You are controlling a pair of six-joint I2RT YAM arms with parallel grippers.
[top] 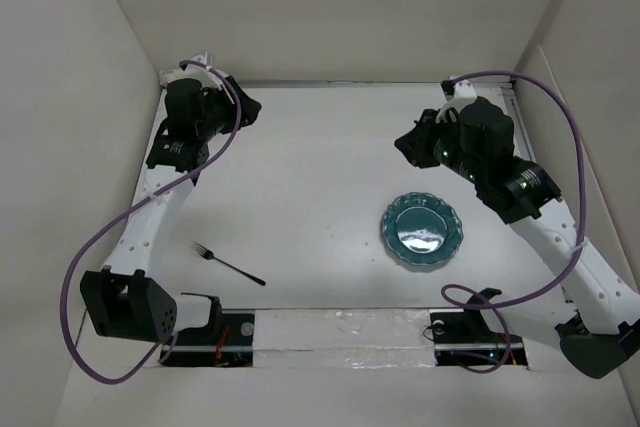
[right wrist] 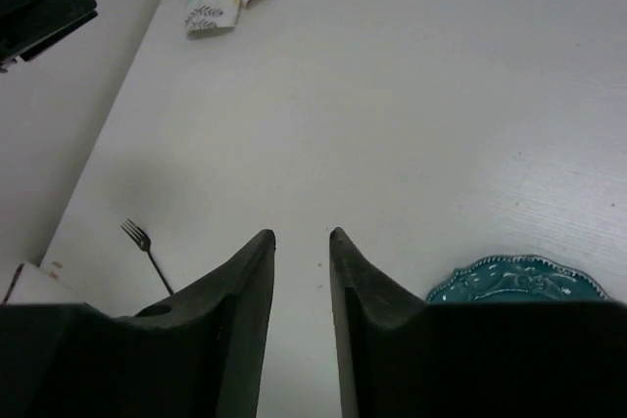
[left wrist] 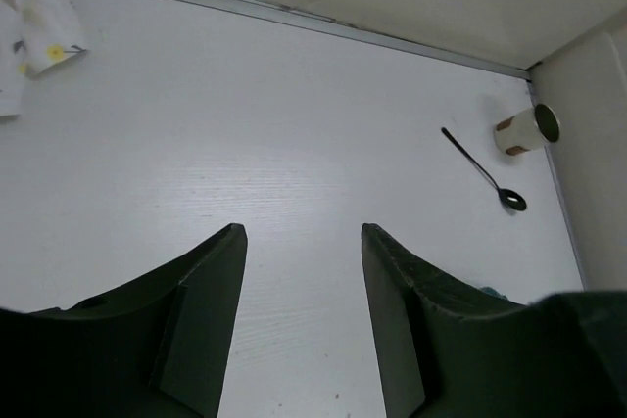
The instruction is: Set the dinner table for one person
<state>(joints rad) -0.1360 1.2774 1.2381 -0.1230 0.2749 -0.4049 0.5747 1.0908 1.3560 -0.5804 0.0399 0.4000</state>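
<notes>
A large, matte white dinner table (top: 310, 167) spreads beneath both grippers. The left gripper (left wrist: 299, 232) hangs half open and empty. The right gripper (right wrist: 302, 234) is parted only narrowly and is also empty. A crumpled white cloth mat (left wrist: 34, 26) printed with pastel leaves lies ahead and left of the left gripper and far to the left of the right, so the left arm looks nearer. Its long axis cannot be told. A round teal scalloped plate (right wrist: 519, 279) sits just on the near side of the right gripper. A slim dark metal fork (right wrist: 147, 254) lies to its left, handle angled back toward it.
</notes>
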